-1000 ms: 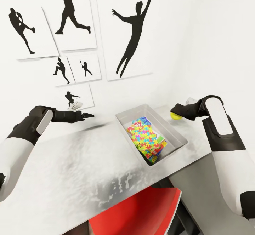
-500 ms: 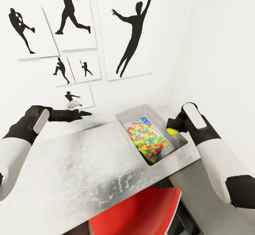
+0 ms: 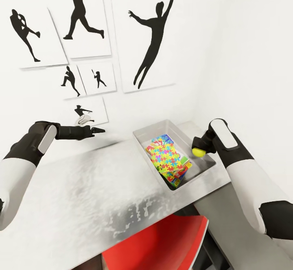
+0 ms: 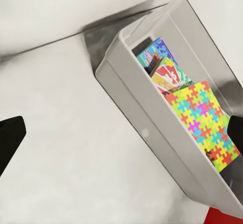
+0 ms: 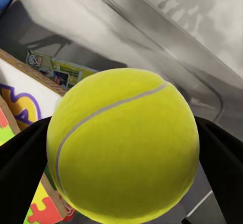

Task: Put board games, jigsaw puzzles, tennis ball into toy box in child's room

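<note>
The right gripper has swung in from beyond the far right end of the table and now hangs over the right side of the toy box, w/ the tennis ball pinched between its fingers. In the right wrist view the ball sits squeezed between both dark fingers, so the jaws are closed on it, approx ball-width apart, not released yet. Over the last half-sec it has barely moved; the arm looks settled above the bin.

Inside the box: a jigsaw puzzle on top, board games stacked under and beside it.

The left gripper hovers above the table near the wall, well apart from the box. Its jaws hold nothing; they are wide open.

Meaning for the task: the ball seems the last toy to go in. Next move is prob. just letting go so it drops into the free strip beside the stack. Risk: it bounces or rolls off the tilted puzzle.
</note>
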You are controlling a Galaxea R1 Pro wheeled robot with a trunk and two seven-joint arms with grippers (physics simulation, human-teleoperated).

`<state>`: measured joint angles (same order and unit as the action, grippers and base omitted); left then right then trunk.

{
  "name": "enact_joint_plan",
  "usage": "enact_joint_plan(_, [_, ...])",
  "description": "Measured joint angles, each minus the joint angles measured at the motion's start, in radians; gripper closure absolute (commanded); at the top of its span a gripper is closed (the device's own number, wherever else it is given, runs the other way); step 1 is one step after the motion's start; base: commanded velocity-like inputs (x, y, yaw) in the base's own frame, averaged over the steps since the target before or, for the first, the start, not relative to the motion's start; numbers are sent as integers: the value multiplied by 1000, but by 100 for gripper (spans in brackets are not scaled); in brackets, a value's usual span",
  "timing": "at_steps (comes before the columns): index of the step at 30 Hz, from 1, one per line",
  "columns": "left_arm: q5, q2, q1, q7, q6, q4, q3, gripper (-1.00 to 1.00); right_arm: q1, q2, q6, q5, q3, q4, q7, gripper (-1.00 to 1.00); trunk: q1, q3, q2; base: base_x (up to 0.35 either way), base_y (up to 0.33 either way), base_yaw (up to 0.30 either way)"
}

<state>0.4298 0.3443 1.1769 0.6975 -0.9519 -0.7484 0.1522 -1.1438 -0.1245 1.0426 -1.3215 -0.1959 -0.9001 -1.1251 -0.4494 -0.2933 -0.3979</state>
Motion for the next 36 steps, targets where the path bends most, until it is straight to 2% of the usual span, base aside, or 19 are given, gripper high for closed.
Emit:
enact_joint_plan(15, [-1, -1, 0, -1, 2, 0, 0, -100, 4, 0, 0, 0, -6, 2, 2, 100, 0, 0, 0, 0, 0, 0])
enact_joint_plan(23, [-2, -2, 0, -2, 2, 0, 0, -100, 2, 1, 0, 0, -3, 95, 2, 100, 0, 0, 0, 0, 0, 0])
enact_joint_plan(36, [-2, -2, 0, -2, 2, 2, 2, -100, 2, 1, 0, 0, -5, 108, 2, 100, 0, 0, 0, 0, 0, 0])
